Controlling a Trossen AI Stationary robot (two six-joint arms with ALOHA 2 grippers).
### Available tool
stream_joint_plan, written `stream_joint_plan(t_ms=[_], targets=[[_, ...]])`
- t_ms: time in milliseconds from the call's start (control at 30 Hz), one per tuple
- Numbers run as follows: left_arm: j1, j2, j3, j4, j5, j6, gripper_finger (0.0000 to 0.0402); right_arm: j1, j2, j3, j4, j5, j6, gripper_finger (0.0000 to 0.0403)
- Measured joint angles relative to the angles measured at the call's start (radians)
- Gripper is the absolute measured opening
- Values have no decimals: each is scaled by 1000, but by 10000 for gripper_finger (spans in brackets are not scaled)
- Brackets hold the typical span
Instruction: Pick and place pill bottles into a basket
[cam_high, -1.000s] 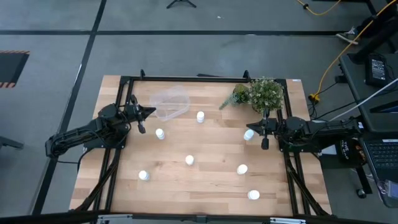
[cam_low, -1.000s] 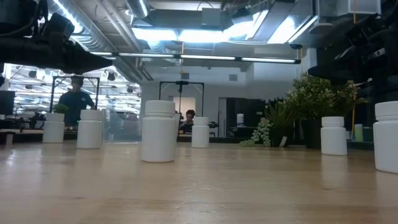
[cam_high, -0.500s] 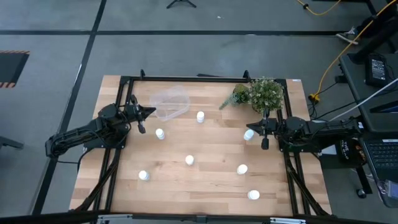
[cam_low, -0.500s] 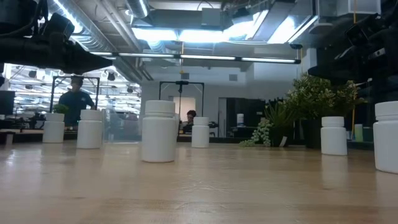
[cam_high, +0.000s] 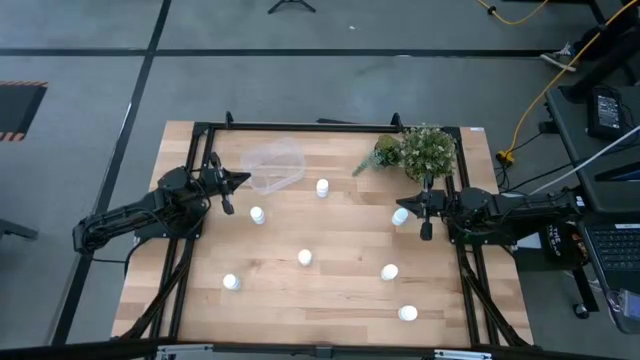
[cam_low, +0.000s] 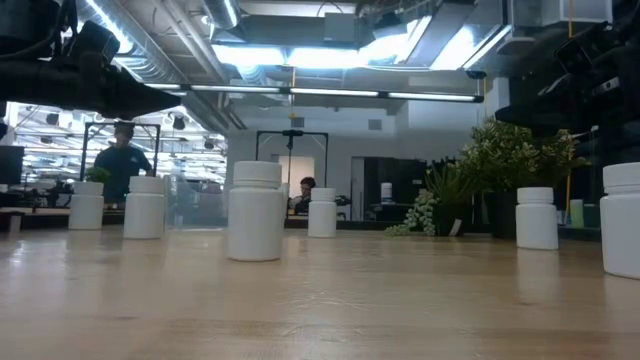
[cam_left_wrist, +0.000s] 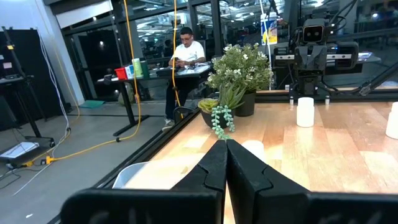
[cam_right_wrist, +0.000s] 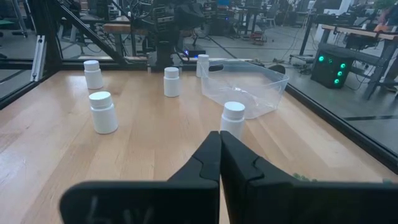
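Several white pill bottles stand upright and scattered on the wooden table, among them ones at the middle (cam_high: 305, 258), near the far side (cam_high: 322, 187) and at the front right (cam_high: 407, 313). The clear basket (cam_high: 273, 165) rests flat on the table at the far left. My left gripper (cam_high: 246, 179) hovers shut above the table, just in front of the basket, pointing level across the table (cam_left_wrist: 226, 144). My right gripper (cam_high: 410, 207) is shut too (cam_right_wrist: 219, 134), held level above the table's right side. One bottle (cam_high: 400, 216) stands on the table right by its fingertips.
A green bushy potted plant (cam_high: 420, 150) stands at the far right corner, close behind my right gripper. A black frame (cam_high: 300, 127) runs along the table's edges. People show in the room beyond the table. Bare wood lies between the bottles along the front edge.
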Motion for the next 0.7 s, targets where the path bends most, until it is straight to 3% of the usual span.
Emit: stream_joint_plan(t_ms=[700], targets=[[0,0,0,0,0,0,3,0,0,0,0,0,-15,4]])
